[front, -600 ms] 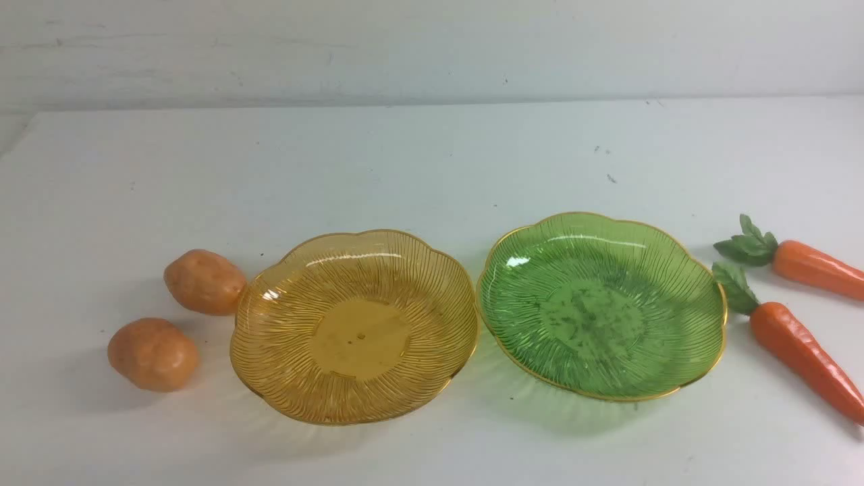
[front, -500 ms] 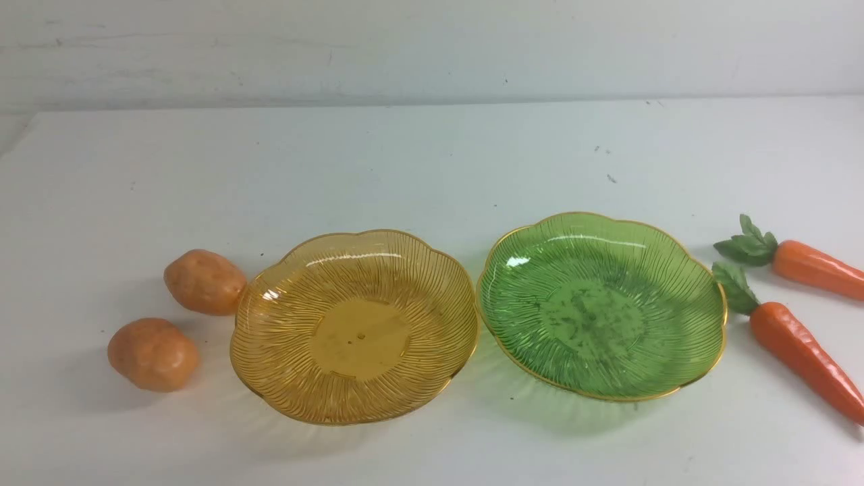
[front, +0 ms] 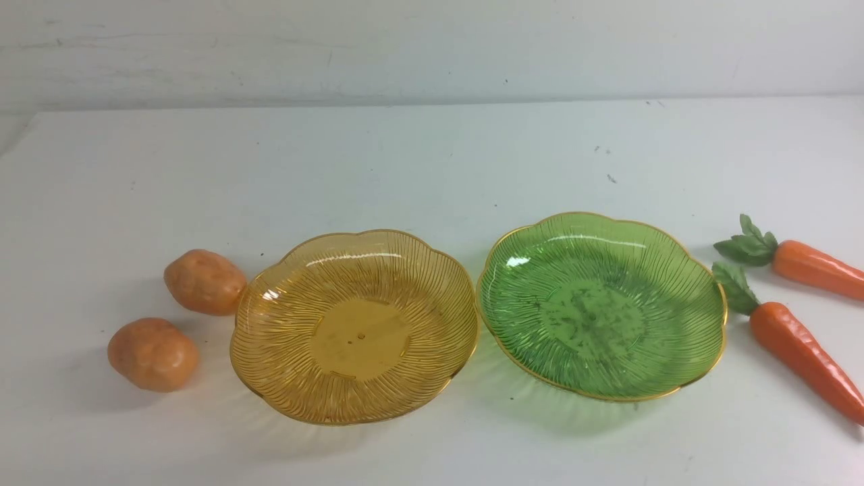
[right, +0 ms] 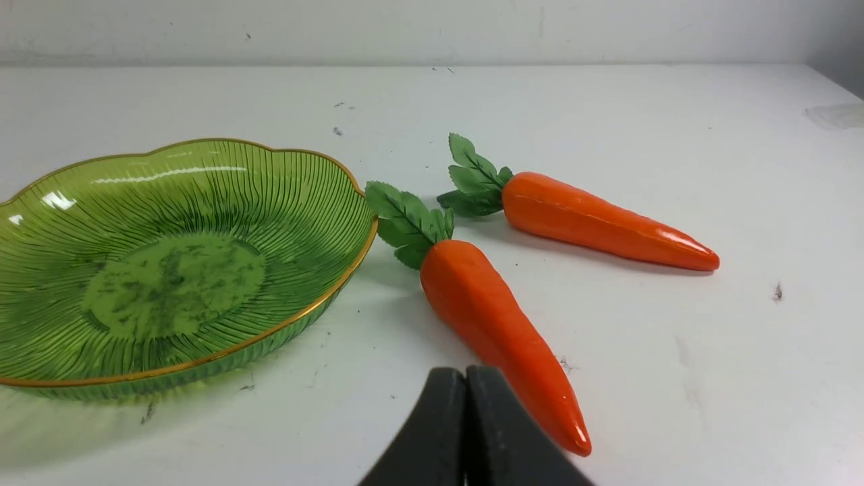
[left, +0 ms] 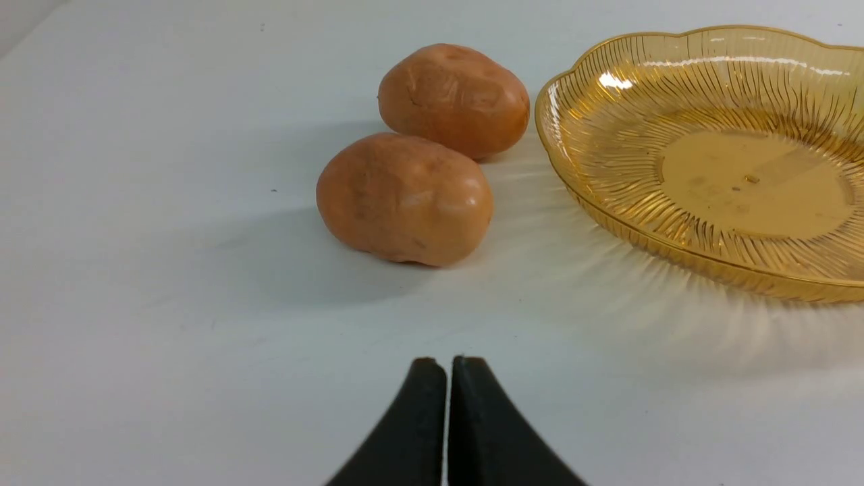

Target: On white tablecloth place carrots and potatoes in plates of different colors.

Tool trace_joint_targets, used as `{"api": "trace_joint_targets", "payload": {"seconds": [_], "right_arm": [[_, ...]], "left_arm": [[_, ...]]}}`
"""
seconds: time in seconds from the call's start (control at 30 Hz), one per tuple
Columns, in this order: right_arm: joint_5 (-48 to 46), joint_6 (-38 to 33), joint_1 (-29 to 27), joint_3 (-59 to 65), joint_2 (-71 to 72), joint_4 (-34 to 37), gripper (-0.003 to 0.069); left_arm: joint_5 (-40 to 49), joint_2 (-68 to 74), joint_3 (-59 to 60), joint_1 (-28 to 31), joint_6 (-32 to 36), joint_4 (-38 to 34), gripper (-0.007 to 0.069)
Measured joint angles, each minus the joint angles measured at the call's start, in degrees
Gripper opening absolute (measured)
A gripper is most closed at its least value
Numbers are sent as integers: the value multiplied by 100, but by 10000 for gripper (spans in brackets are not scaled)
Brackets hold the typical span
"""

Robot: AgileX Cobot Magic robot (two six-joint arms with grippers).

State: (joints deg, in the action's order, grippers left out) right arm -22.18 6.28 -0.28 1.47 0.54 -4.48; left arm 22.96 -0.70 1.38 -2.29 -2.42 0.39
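The white tablecloth (front: 432,162) covered the bench across the whole front view. Just left of centre, in the lower half of that frame, sat the amber plate (front: 280,364). The green plate (front: 682,317) sat to its right and slightly higher, the two gold rims almost meeting.

At the left of the frame lay two potatoes on the cloth. The upper potato (front: 204,282) sat right at the amber plate's rim, though contact could not be told. The lower potato (front: 153,354) lay below it, a little apart from the plate.

At the right edge lay two carrots, leafy tops pointing toward the green plate. The upper carrot (front: 817,268) was cut off by the frame's edge. The lower carrot (front: 803,351) slanted down to the right, its leaves reaching the green rim.

In the left wrist view, the left end effector (left: 447,364) had its black fingers pressed together, gripping nothing, over bare cloth short of the potatoes. In the right wrist view, the right end effector (right: 466,374) was likewise closed and empty, near the lower carrot's pointed end.
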Motion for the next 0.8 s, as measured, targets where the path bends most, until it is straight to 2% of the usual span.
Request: {"api": "trace_joint_targets", "payload": {"seconds": [0.6,0.67,0.8], "right_arm": [[164,116,0,0,0,-6,-15],[402,628,0,0,0,552,-15],[617,2075,0,0,0,2545,-15]], "left_arm": [[0,0,0,0,0,0,-3],[0,0,0,0,0,0,-3],[0,0,0,0,0,0,-3]]}}
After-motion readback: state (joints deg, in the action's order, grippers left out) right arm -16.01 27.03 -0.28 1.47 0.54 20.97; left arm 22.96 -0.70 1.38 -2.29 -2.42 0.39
